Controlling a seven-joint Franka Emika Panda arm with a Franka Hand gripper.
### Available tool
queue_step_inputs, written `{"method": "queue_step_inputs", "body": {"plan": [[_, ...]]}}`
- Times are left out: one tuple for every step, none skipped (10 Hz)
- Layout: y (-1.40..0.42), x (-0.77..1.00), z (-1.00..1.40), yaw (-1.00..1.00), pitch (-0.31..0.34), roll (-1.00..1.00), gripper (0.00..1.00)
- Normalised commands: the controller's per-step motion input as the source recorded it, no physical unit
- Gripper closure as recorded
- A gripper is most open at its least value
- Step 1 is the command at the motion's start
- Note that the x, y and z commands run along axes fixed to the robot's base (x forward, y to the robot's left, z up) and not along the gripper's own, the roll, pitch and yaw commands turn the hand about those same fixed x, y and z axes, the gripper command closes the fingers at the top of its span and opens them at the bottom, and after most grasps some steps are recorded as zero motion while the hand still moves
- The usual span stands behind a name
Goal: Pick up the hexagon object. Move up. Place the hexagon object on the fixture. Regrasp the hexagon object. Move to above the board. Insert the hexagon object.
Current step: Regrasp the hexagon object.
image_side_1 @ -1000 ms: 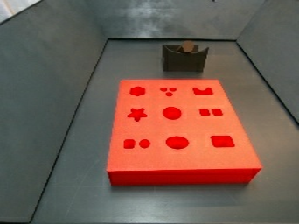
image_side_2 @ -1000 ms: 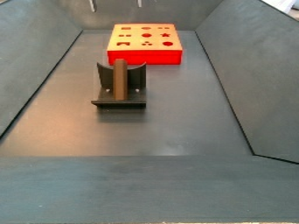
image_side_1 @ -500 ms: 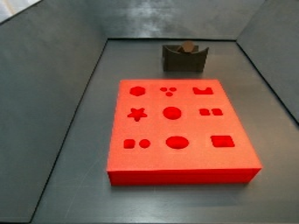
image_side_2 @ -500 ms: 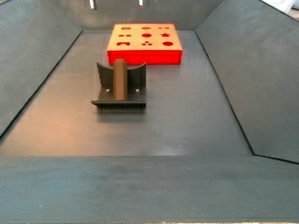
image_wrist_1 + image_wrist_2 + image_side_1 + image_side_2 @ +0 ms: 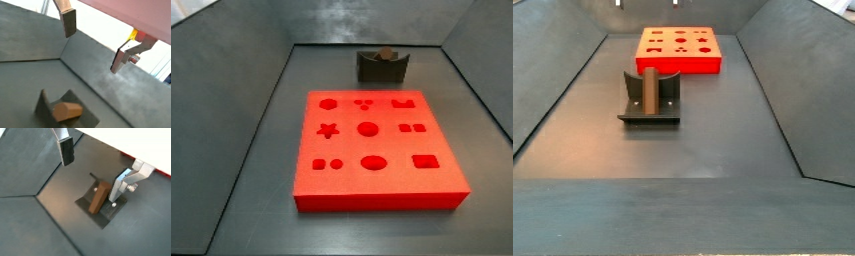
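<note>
In both side views the claw (image 5: 647, 4) is almost wholly cut off at the top edge, only two finger tips showing in one, while in the other the fixture (image 5: 382, 68) hides all but the top of the hexagon object (image 5: 382, 52).

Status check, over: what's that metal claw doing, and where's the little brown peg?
End effector open, empty, above the fixture. Hexagon object resting in fixture, not held. Board apart, holes unblocked.
</note>
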Motion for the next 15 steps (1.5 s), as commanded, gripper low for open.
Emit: {"method": "queue_step_inputs", "body": {"plan": [[-0.04,0.1,-0.02,0.1,0.161,1.0,0.0],[-0.05,0.11,-0.03,0.14,0.186,0.9,0.0],[-0.05,0.11,-0.02,0.16,0.173,0.67,0.0],[-0.05,0.11,-0.02,0.18,0.151,0.49,0.0],[-0.04,0.11,-0.02,0.19,0.127,0.33,0.0],[-0.03,0.1,-0.01,0.2,0.096,0.23,0.0],[-0.04,0.09,-0.01,0.2,0.059,0.19,0.0],[0.07,0.04,-1.0,0.23,0.131,0.21,0.0],[0.07,0.04,-1.0,0.23,0.116,0.2,0.0],[0.06,0.05,-1.0,0.22,0.077,0.2,0.0],[0.05,0.07,-1.0,0.21,0.045,0.18,0.0],[0.05,0.08,-1.0,0.19,0.012,0.15,0.0],[0.04,0.1,-1.0,0.17,-0.014,0.13,0.0],[0.03,0.1,-1.0,0.15,-0.038,0.13,0.0],[0.03,0.11,-1.0,0.12,-0.061,0.11,0.0]]}}
